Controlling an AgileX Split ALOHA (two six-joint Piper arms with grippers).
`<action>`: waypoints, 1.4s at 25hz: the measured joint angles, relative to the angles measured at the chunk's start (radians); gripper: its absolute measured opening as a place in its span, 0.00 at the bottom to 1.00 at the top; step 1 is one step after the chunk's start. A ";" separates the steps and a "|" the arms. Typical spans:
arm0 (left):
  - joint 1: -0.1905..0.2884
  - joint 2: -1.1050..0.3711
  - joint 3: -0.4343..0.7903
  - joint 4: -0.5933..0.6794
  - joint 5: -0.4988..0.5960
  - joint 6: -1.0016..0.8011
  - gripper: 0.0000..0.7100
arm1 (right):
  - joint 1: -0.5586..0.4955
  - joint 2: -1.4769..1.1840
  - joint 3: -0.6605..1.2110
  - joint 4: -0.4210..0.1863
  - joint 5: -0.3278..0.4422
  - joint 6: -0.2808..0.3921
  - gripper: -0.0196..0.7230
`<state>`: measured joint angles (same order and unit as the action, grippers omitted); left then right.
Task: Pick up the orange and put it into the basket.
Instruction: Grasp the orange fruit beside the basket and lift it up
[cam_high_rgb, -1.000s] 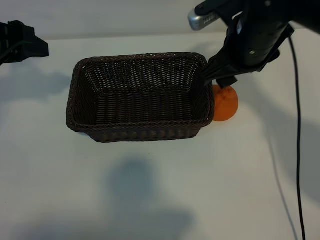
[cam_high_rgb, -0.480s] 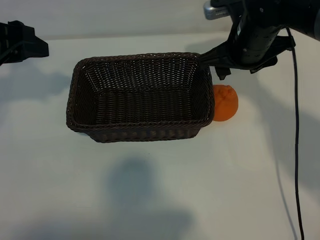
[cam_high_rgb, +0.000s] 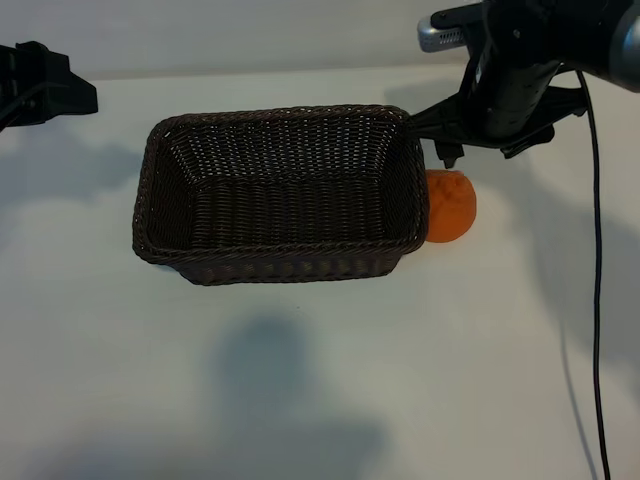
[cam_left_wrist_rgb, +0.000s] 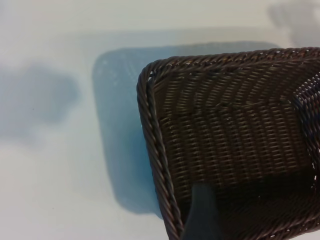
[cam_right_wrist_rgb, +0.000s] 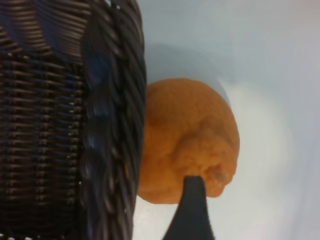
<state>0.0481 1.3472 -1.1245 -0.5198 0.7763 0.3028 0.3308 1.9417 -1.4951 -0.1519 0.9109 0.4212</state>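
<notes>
1. The rectangular woven wicker basket (cam_high_rgb: 280, 195) is dark brown, with a fine ribbed weave and a braided rim.
2. The round dimpled orange (cam_high_rgb: 450, 205) is bright matte orange.
3. The smooth counter (cam_high_rgb: 320, 370) is plain white, crossed by soft grey shadows.

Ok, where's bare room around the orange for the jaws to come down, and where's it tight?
The white table is bare on the orange's right and toward the camera. It is crowded on its left: the basket wall sits right against the fruit, no gap showing. The right gripper hovers just behind it, jaws open. The basket's inside is free.
</notes>
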 joint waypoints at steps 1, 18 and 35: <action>0.000 0.000 0.000 0.000 0.000 0.000 0.83 | 0.000 0.007 0.000 0.001 0.000 -0.006 0.82; 0.000 0.000 0.000 0.000 0.001 0.000 0.83 | 0.000 0.079 0.001 0.059 -0.026 -0.125 0.82; 0.000 0.000 0.000 0.000 0.001 0.000 0.83 | -0.001 0.137 0.001 0.080 -0.066 -0.183 0.21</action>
<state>0.0481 1.3472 -1.1245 -0.5198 0.7775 0.3031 0.3300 2.0790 -1.4943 -0.0722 0.8447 0.2381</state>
